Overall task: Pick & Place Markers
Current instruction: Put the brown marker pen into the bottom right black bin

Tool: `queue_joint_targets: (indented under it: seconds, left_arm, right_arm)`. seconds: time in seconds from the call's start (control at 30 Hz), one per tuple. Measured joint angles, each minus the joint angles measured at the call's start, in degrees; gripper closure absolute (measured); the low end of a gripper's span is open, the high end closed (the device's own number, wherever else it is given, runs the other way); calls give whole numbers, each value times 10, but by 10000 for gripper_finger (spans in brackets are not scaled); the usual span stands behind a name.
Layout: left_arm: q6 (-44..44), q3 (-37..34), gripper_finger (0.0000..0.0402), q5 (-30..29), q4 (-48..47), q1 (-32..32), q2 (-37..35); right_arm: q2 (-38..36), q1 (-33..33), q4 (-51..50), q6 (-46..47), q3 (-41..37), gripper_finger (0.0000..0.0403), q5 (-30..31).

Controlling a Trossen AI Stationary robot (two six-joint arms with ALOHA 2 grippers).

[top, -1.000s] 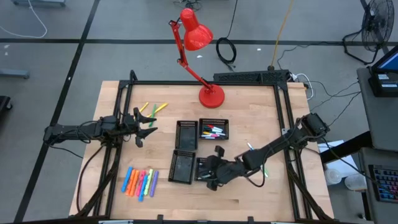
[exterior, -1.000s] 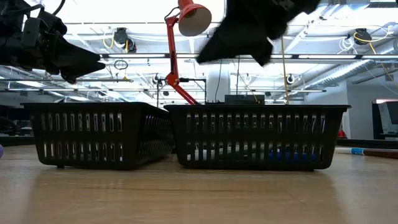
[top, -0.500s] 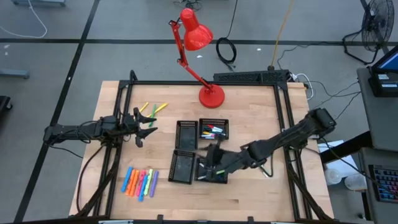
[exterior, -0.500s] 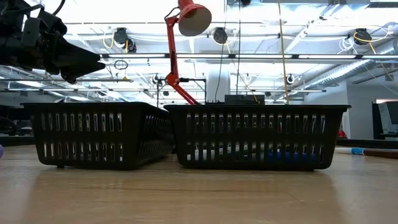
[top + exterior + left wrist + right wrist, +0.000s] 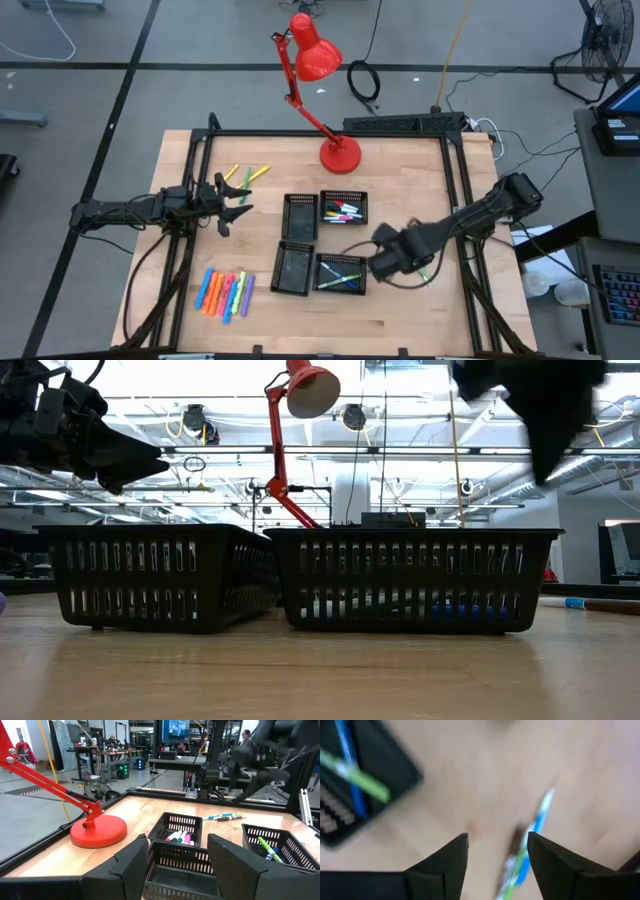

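Four black mesh trays stand mid-table. The near right tray [image 5: 340, 284] holds a blue and a green marker [image 5: 342, 276], also seen in the right wrist view [image 5: 355, 780]. The far right tray [image 5: 343, 197] holds several white markers [image 5: 345, 213]. My right gripper [image 5: 382, 264] hangs open just right of the near right tray, pointing down [image 5: 497, 840] over loose blue and green markers [image 5: 530, 840] lying on the table. Neon highlighters [image 5: 225, 293] lie at the near left, yellow-green markers [image 5: 246, 177] at the far left. My left gripper [image 5: 235, 208] waits open at the left.
A red desk lamp [image 5: 338, 153] stands at the table's far middle. The two left trays [image 5: 292, 268] look empty. A black frame [image 5: 330, 133] runs round the table's edges. Bare wood lies between the right gripper and the near edge.
My right gripper has left its place over the near right tray and gone toward the table's right edge, tipping from a slant to pointing nearly straight down. The tray it covered now shows a blue and a green marker lying inside.
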Motion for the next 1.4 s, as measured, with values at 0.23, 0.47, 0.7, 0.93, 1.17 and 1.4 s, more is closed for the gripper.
queue_joint_targets:
  seconds: [0.23, 0.47, 0.7, 0.93, 1.17, 1.4]
  left_arm:
    - [0, 0, 192, 0, 0, 0, 0]
    - [0, 0, 192, 0, 1, 0, 0]
    - [0, 0, 192, 0, 1, 0, 0]
    - [0, 0, 192, 0, 0, 0, 0]
    - [0, 0, 192, 0, 0, 0, 0]
    - [0, 0, 192, 0, 0, 0, 0]
  right_arm:
    - [-3, 36, 94, 47, -114, 230, -98]
    - [-4, 42, 159, 58, -196, 237, -101]
    - [-4, 42, 202, 65, -239, 237, -101]
    - [-6, 42, 232, 68, -260, 239, -102]
    - [-30, 30, 224, 70, -257, 248, -145]
    - [-89, 24, 112, 142, -256, 261, -66]
